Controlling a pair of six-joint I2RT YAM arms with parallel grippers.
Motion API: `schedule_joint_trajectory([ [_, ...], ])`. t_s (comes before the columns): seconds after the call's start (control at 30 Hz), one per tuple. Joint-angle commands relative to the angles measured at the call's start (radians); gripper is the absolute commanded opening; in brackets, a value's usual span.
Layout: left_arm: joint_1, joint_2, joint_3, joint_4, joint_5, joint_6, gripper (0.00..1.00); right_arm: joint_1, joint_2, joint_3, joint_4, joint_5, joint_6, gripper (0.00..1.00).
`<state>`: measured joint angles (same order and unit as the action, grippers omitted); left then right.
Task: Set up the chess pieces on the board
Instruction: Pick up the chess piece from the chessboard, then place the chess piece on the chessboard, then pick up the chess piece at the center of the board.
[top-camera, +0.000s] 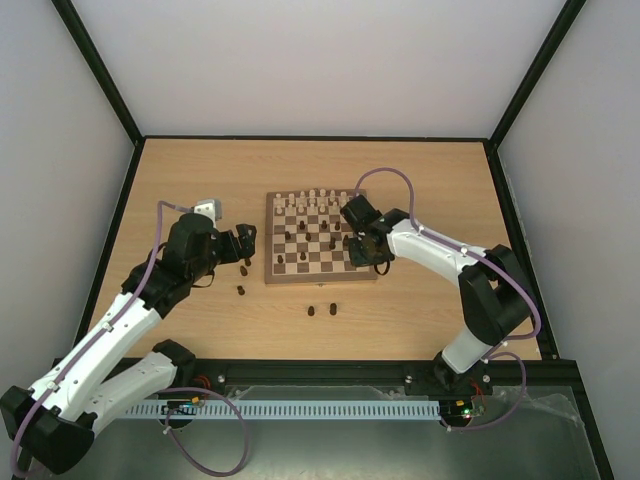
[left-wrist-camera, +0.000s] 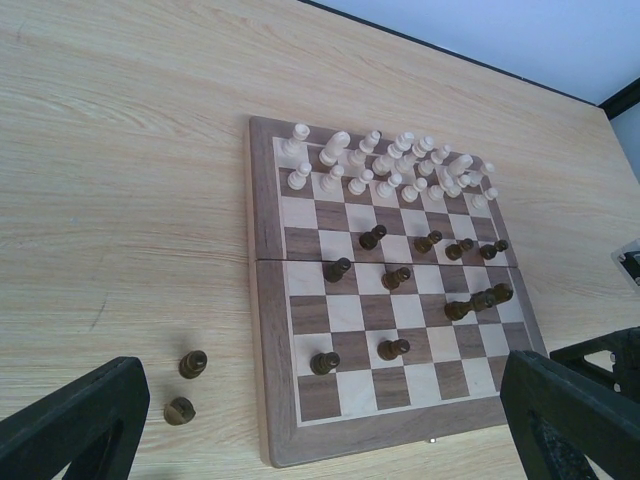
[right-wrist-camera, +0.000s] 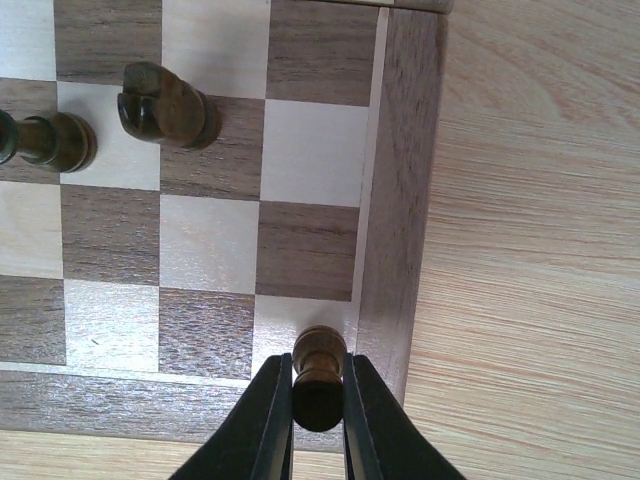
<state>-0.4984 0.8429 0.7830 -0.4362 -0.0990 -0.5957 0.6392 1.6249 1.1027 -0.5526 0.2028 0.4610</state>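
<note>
The board (top-camera: 320, 279) lies mid-table. Pale chess pieces (left-wrist-camera: 385, 165) stand in its two far rows, and dark chess pieces (left-wrist-camera: 390, 278) are scattered over its middle squares. My right gripper (right-wrist-camera: 318, 375) is shut on a dark piece (right-wrist-camera: 319, 350), held over the pale corner square beside the board's border (right-wrist-camera: 400, 200). In the top view the right gripper (top-camera: 372, 250) is at the board's right side. My left gripper (top-camera: 245, 245) hovers open just left of the board. Its fingers (left-wrist-camera: 70, 420) frame the board's near corner with nothing between them.
Three dark pieces (left-wrist-camera: 193, 364) stand on the table left of the board, under the left gripper. Two more (top-camera: 321, 310) sit in front of the board. A dark knight (right-wrist-camera: 165, 105) and another dark piece (right-wrist-camera: 45, 140) stand near the right gripper.
</note>
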Motion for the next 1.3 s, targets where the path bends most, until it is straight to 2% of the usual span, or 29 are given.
schedule_joint_trajectory([
  [0.0, 0.008, -0.016, -0.011, 0.007, 0.006, -0.010, 0.99, 0.011, -0.014, -0.016, -0.037, 0.000, 0.016, 0.12],
  [0.5, 0.008, -0.016, -0.014, 0.011, 0.011, -0.013, 0.99, 0.024, -0.011, -0.042, -0.024, -0.010, 0.021, 0.12],
  [0.73, 0.008, -0.017, -0.017, 0.011, 0.010, -0.014, 0.99, 0.024, -0.007, -0.046, -0.015, -0.019, 0.021, 0.18],
  [1.07, 0.008, -0.019, -0.014, 0.008, 0.004, -0.013, 0.99, 0.024, -0.023, -0.019, -0.031, -0.006, 0.022, 0.44],
  [1.27, 0.008, -0.019, -0.014, 0.006, 0.003, -0.014, 0.99, 0.024, -0.085, -0.017, -0.057, 0.006, 0.022, 0.74],
])
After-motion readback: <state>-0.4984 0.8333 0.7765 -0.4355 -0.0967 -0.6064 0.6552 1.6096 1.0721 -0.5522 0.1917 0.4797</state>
